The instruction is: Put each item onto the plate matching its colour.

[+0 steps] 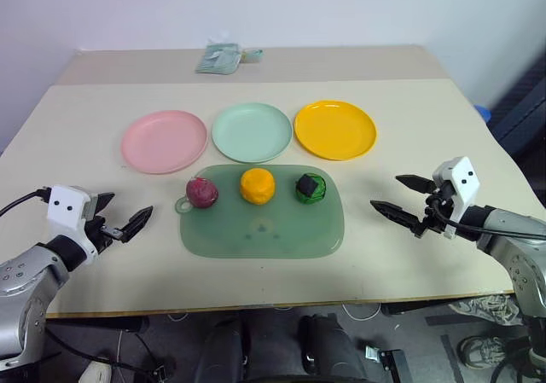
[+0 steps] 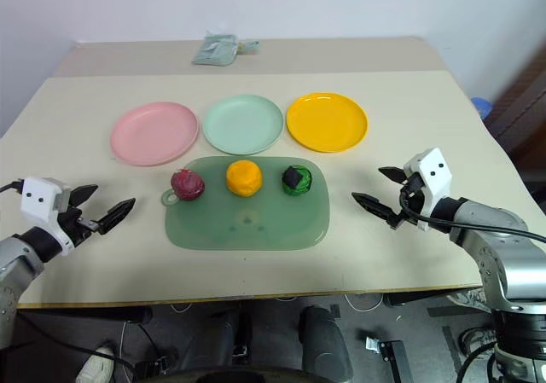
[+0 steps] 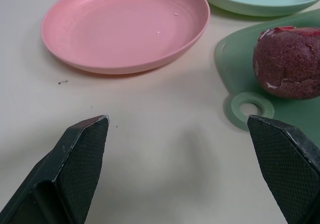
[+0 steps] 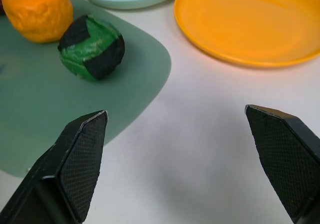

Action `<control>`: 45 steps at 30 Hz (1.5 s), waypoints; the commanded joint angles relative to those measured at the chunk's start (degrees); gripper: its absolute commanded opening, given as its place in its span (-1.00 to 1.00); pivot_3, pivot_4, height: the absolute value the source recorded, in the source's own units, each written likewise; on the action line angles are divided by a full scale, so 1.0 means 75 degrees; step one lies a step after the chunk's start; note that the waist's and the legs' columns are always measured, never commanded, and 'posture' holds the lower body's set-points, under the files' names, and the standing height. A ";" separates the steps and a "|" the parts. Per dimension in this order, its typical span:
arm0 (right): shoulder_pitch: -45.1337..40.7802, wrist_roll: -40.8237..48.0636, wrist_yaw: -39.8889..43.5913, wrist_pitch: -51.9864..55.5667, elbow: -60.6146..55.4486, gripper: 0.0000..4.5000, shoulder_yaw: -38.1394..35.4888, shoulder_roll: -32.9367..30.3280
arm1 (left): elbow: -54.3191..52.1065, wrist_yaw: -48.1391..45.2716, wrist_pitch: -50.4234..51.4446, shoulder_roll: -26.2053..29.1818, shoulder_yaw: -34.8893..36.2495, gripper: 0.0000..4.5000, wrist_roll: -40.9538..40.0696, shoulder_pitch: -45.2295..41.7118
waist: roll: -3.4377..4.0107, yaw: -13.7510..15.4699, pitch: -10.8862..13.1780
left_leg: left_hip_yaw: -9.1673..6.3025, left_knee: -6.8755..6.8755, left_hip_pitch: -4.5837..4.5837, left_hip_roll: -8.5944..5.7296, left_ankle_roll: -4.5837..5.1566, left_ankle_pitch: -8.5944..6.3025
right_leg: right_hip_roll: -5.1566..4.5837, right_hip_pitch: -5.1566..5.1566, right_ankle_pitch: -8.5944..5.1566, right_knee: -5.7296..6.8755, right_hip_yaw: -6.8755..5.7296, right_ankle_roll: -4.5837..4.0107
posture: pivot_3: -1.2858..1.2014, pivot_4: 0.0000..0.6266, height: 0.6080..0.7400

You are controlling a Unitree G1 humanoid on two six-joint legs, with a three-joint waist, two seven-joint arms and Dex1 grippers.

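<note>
Beige tabletop [image 1: 102,255] carries everything, and it looks laid out for a sorting job that has not started. Nearest the robot lies a see-through green mat [image 1: 281,229], its loop tab pointing toward the left arm; it seems to serve as the starting tray, since all three toy foods sit in a row along its far edge. Just beyond it three plates stand side by side in a line: the pink plate [image 1: 164,141] on the left, the mint plate [image 1: 252,131] in the middle, the yellow plate [image 1: 334,129] on the right, all bare.

On the mat, the dark red ball [image 1: 201,192] sits nearest the pink plate, so that match is a short hop. The orange one [image 1: 257,186] rests in the middle, in front of the mint plate, and the green-and-black one [image 1: 310,187] in front of the yellow, so I'd guess those two must cross over.

Either side of the mat, the left gripper [image 1: 121,216] and the right gripper [image 1: 401,194] hover well apart from the toys, fingers spread wide, holding nothing, probably poised for a first reach.
</note>
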 commanded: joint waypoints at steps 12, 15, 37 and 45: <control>-0.0113 -0.0204 -0.0182 -0.0617 0.0187 0.99 0.0242 0.0443 | -0.0238 0.0131 -0.0042 -0.0025 0.0115 1.00 -0.0164 -0.0094 | 0.0000 0.0001 0.0000 | 0.0001 0.0002 0.0000 -0.0001 0.0000 0.0000 | 0.0000 0.0001 0.0009 0.0001 0.0000 0.0016 | 0.03 -0.52 0.90; -0.0121 -0.0302 -0.0286 -0.0796 0.0308 0.99 0.0308 0.0557 | -0.0137 0.0161 -0.0024 -0.0031 0.0060 1.00 -0.0208 -0.0326 | -0.0001 0.0007 -0.0001 | 0.0000 0.0002 0.0000 -0.0001 0.0000 0.0000 | 0.0000 0.0001 0.0009 0.0001 0.0000 0.0016 | 0.03 -0.52 0.90; 0.0233 0.0731 -0.1062 0.0183 -0.2715 0.99 0.1520 0.1398 | 0.0296 -0.0904 -0.0038 0.0878 -0.2280 1.00 0.0479 -0.2046 | -0.0003 -0.0013 -0.0002 | -0.0002 0.0006 0.0000 -0.0002 0.0000 0.0000 | 0.0004 0.0000 0.0012 0.0008 0.0000 0.0022 | 0.03 -0.52 0.90; 0.0253 0.0352 -0.1561 0.0116 -0.3084 0.99 0.2510 0.1809 | 0.0992 -0.0601 -0.0276 0.0326 -0.2943 1.00 0.1030 -0.2770 | -0.0008 0.0013 -0.0005 | -0.0005 0.0010 -0.0003 -0.0009 0.0000 0.0000 | 0.0000 0.0002 0.0012 0.0006 -0.0002 0.0022 | 0.03 -0.52 0.90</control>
